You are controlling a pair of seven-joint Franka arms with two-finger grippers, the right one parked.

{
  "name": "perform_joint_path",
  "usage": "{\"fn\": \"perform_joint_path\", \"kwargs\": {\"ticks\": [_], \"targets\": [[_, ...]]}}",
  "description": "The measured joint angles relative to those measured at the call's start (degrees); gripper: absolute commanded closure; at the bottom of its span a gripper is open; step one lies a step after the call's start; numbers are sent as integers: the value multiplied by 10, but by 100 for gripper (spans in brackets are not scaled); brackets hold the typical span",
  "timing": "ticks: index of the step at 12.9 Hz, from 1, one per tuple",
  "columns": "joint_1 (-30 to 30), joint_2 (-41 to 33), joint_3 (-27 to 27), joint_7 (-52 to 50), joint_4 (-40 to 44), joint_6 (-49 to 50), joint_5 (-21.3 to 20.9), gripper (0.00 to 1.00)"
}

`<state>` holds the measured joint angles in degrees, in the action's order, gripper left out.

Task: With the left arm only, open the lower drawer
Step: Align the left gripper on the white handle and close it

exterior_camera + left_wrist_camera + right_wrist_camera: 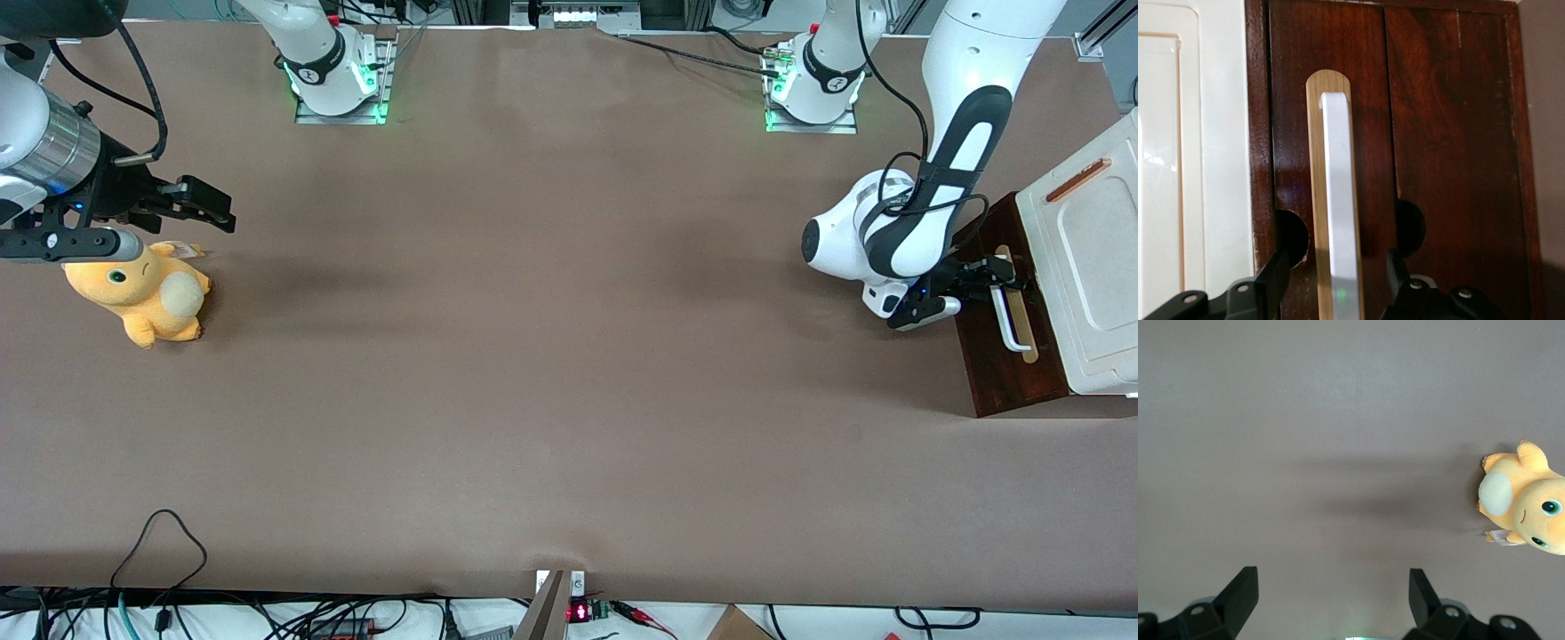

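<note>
The lower drawer [1000, 364] shows its dark reddish-brown front [1451, 133] at the working arm's end of the table. A white bar handle [1013, 322] runs along a pale wood strip on it. The left arm [898, 240] reaches down in front of the drawer. Its small black gripper [997, 276] is open at the end of the handle farther from the front camera. In the left wrist view the handle [1340, 200] passes between the two fingers [1275, 270], with a gap on each side, so the gripper [1337, 270] straddles the bar.
A white panel [1089, 258] with a thin orange-brown bar [1077, 180] lies on top of the cabinet, just above the drawer front. A yellow plush toy [142, 298] sits toward the parked arm's end. Cables [160, 551] lie along the table's near edge.
</note>
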<state>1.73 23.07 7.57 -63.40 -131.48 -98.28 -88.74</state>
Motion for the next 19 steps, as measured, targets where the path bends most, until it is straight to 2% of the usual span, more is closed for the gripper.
{"fn": "perform_joint_path", "kwargs": {"ticks": [3, 7, 11, 19], "targets": [[0, 2, -6, 0, 0, -6, -3, 48], [-3, 3, -6, 1, 0, -10, -3, 48], [-7, 7, -6, 1, 1, -17, -3, 53], [-7, 7, -7, 1, 1, -19, -3, 54]]}}
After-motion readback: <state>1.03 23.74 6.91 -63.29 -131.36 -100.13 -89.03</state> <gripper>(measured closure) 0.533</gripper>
